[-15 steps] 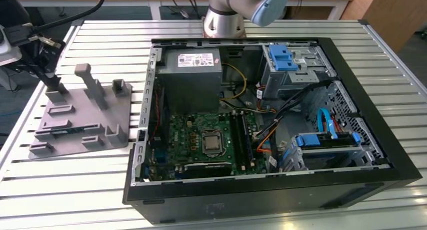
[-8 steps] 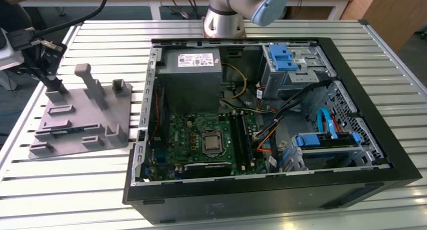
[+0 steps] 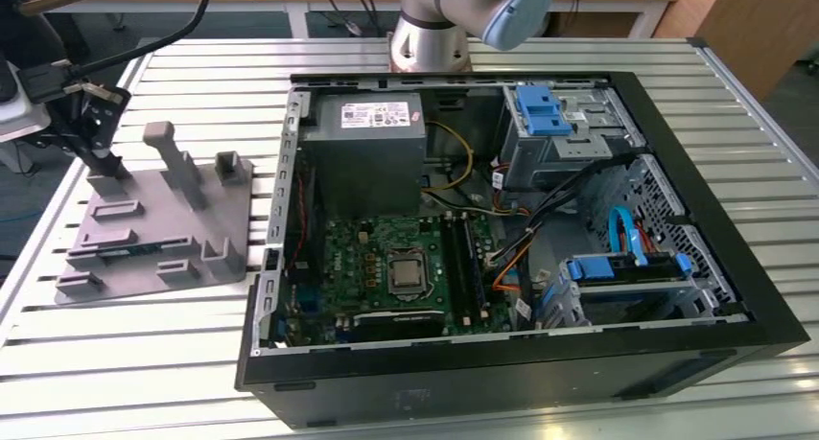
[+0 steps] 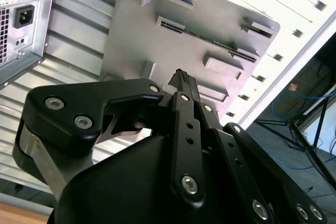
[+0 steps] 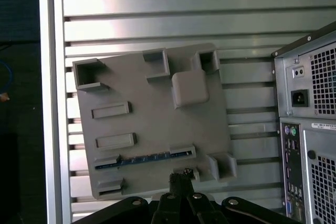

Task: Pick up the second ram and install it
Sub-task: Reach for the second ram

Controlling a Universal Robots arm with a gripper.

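Observation:
The second ram (image 5: pixel 142 159) is a thin blue-green stick standing on edge in a long slot of the grey holder plate (image 5: pixel 157 114). In the exterior view the ram (image 3: pixel 128 253) sits in the plate (image 3: pixel 153 224) on the table, at the exterior view's left of the open computer case. My gripper (image 3: pixel 92 143) hangs above the near half of that plate. Its fingers (image 5: pixel 181 179) are shut with nothing between them, and they hang well above the plate without touching it. In the second wrist view the fingertips (image 4: pixel 181 77) point at the plate, where the ram (image 4: pixel 210 40) shows as a dark line.
The open black computer case (image 3: pixel 716 296) lies on the slatted table, motherboard (image 3: pixel 384 258) up, with long black memory slots (image 3: pixel 458 263) beside the processor. The plate carries raised grey posts (image 3: pixel 173 157). A table edge (image 5: pixel 50 103) runs near the plate, and the case's rear panel (image 5: pixel 310 129) is close by.

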